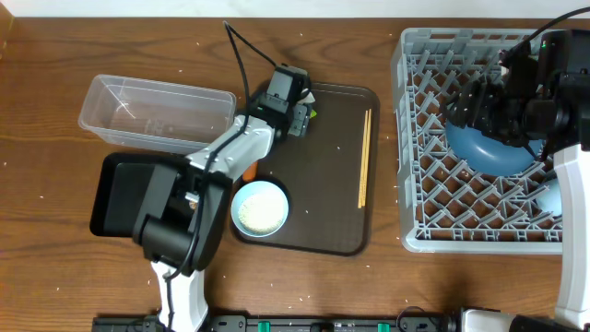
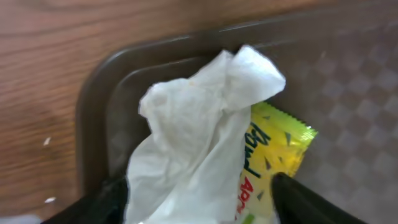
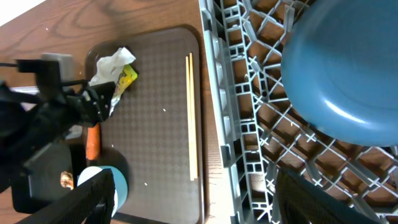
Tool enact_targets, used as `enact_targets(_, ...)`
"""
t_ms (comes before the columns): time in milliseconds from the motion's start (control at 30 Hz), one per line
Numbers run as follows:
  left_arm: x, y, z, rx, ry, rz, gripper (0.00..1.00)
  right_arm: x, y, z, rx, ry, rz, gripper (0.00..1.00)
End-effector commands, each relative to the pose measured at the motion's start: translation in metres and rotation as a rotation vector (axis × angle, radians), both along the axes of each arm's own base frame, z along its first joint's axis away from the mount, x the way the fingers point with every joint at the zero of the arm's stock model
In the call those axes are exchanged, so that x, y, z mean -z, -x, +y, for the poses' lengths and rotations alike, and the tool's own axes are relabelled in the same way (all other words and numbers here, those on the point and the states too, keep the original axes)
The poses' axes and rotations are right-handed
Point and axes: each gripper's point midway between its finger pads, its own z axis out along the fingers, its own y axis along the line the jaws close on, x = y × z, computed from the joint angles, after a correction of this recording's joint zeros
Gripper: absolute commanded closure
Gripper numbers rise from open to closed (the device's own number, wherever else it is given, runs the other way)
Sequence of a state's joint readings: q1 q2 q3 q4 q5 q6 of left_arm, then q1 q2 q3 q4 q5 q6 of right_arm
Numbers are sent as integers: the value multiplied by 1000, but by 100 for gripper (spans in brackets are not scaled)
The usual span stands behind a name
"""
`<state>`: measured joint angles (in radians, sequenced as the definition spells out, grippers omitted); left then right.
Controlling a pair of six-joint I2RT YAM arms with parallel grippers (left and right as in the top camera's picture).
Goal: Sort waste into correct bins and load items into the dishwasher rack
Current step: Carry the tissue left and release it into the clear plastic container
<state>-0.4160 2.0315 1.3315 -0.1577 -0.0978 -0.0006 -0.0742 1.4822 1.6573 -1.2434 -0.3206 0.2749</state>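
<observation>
Brown wood-grain tabletop (image 1: 55, 277) fills the scene, flecked with white specks. At the far left stands a clear rectangular plastic tub (image 1: 157, 111). Just in front of it lies a shallow black rectangular tray (image 1: 120, 189), partly covered by the left arm. In the right wrist view a small brown food scrap (image 3: 65, 180) lies on this tray.

The left arm reaches to the back left corner of a large brown serving tray (image 1: 332, 221). There the left gripper (image 1: 300, 111) sits over a crumpled white tissue lying on a yellow packet (image 2: 205, 143), which rests on the tray in that corner. Its two dark fingers (image 2: 298, 202) stand on either side of the pair at its edges. Whether they squeeze it or only flank it, I cannot tell.

A small orange carrot (image 3: 92, 142) lies near the tray's left edge, beside the arm. Closer to the front sits a pale round bowl (image 1: 259, 208) holding white rice grains (image 1: 258, 214). A pair of thin wooden chopsticks (image 1: 365, 159) lies along the tray's right side, parallel to its edge.

To the right stands a large square grey plastic grid rack (image 1: 415, 138). A large dark-blue round plate (image 1: 489, 148) leans tilted among its pegs. The right gripper (image 3: 194, 180) hovers above the rack near the plate, fingers spread wide with nothing between them.
</observation>
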Motion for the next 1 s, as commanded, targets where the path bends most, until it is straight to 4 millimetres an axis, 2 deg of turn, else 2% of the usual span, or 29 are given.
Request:
enact_targets(0,19,3,3,0,-31,30,35,2,0,1,21,-12,15,25)
enact_targets(67,24,4,3,0,-36,40,47,2,0,1,21,-11,15,25)
enact_targets(100,25,5,4,-1,-38,45,60,2,0,1,20,-12,14,25)
enact_targets(167,26,7,4,-3,-38,55,77,2,0,1,20,-12,14,25)
enact_targets(267,20,11,0,14,-18,62,94,1,-1,1,20,-12,11,25)
enact_targets(367,-4,13,-2,20,-8,37,94,1,-1,1,20,-11,11,26)
enact_targets(567,-74,26,-1,30,25,-42,94,1,-1,1,20,-11,11,25)
enact_targets(633,-90,33,4,25,26,-50,94,1,-1,1,20,-11,11,25)
enact_targets(700,-98,39,9,22,15,-46,94,2,-1,1,20,-11,12,25)
enact_targets(800,-104,46,39,-67,-96,-47,94,1,0,2,16,-19,14,25)
enact_targets(900,-105,52,91,-278,-228,-44,94,2,1,3,15,-22,18,25)
enact_targets(967,-101,56,114,-356,-241,-13,94,2,1,3,15,-22,18,25)
